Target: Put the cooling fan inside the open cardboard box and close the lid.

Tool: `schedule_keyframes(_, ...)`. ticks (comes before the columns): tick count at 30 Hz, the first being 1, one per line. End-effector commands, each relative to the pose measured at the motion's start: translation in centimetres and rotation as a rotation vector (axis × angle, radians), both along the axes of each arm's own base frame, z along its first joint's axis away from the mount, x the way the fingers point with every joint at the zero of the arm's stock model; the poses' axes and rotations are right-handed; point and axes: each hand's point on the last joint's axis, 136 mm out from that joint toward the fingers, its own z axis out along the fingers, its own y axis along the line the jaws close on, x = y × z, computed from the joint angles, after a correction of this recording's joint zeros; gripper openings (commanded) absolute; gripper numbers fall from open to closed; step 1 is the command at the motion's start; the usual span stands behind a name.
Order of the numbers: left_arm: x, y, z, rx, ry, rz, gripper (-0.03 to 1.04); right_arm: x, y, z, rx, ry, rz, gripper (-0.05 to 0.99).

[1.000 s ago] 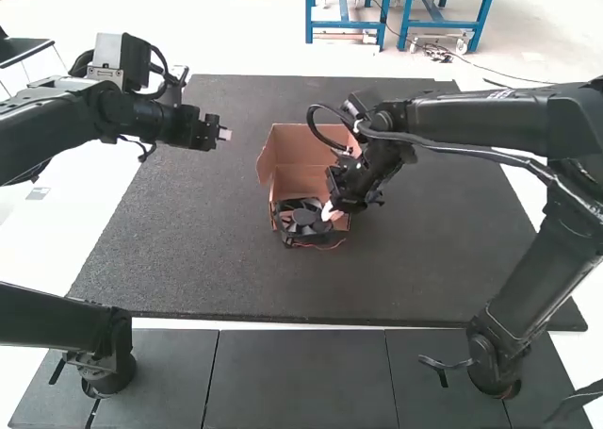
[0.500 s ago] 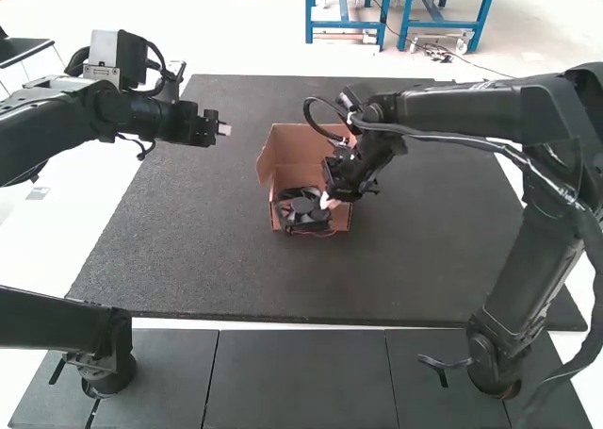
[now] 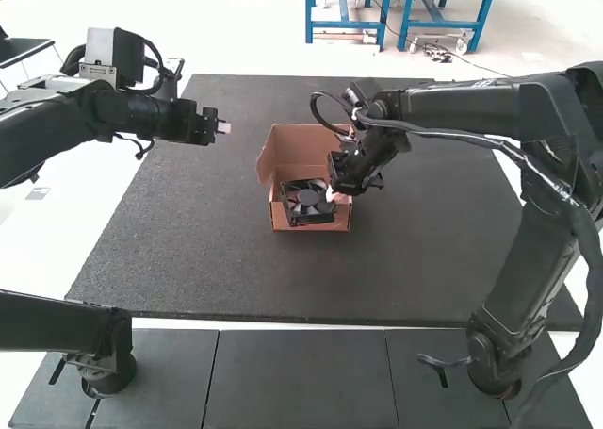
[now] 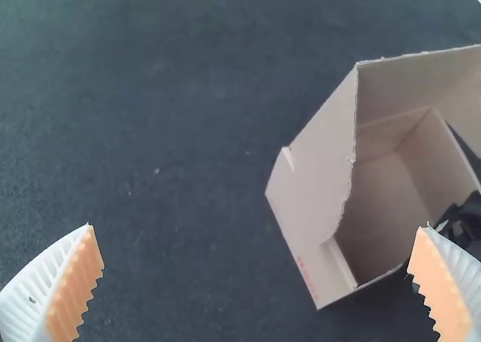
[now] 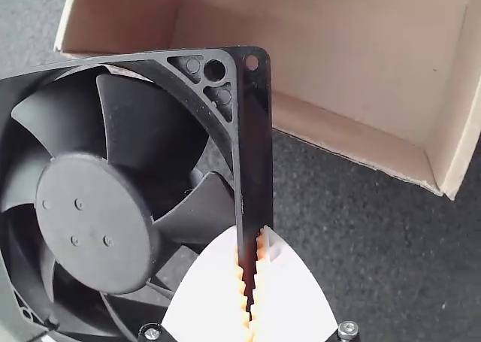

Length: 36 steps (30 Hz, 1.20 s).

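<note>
A black square cooling fan (image 3: pixel 308 203) hangs tilted over the front part of the open cardboard box (image 3: pixel 285 160), which stands in the middle of the dark mat with its lid flap raised at the back left. My right gripper (image 3: pixel 332 201) is shut on the fan's frame edge (image 5: pixel 252 169); its white ribbed fingers (image 5: pixel 282 282) pinch that edge from both sides. My left gripper (image 3: pixel 222 127) hovers open above the mat to the left of the box. Between its orange-padded fingertips (image 4: pixel 71 278) the box (image 4: pixel 361 199) lies ahead with its inside bare.
The dark mat (image 3: pixel 170 231) covers most of the table, with bare mat to the left, right and front of the box. A red and black wire trails from the fan near the box's front wall.
My right gripper has carried the fan a little way back over the box's front wall. The left arm has barely moved.
</note>
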Motion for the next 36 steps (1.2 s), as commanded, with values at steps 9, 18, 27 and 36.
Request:
schedule_keyframes(9,-0.5,-1.1,1.9,-0.055,-0.033,-0.012,0.96,2.8,1.1,1.4,0.018,-0.057,-0.002,-0.02)
schedule_keyframes(18,-0.5,-1.0,1.9,-0.056,-0.034,-0.009,0.96,3.1,1.2,1.1,0.013,-0.056,0.000,-0.02)
schedule_keyframes(27,-0.5,-1.0,1.9,-0.058,-0.033,-0.008,0.96,3.5,1.5,0.9,0.007,-0.062,0.010,-0.02)
schedule_keyframes(36,-0.5,-1.0,1.7,-0.056,-0.029,-0.008,0.96,4.8,1.4,1.1,0.008,-0.073,-0.005,-0.02)
